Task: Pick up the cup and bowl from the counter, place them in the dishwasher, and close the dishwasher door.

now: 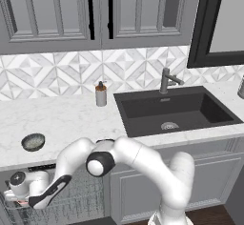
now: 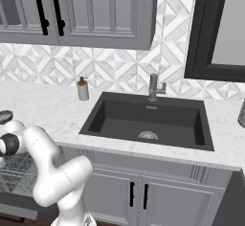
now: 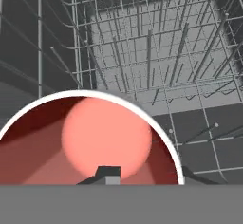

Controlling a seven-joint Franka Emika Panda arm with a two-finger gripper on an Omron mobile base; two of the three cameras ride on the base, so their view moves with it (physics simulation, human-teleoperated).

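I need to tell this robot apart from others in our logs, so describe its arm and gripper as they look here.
The arm is built of smooth, rounded white segments joined by dark grey to black joints, one showing as a glossy black disc at the elbow. The forearm is white with a black underside strip. The gripper ends in small dark jaws. No cables are visible.

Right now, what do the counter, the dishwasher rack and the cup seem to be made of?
The counter looks like polished marble: white with faint grey veins. The rack looks like metal wire: a thin silvery grid with upright tines. The cup could be glazed ceramic or plastic: a smooth white rim and a salmon-red inside; the rendering leaves this open.
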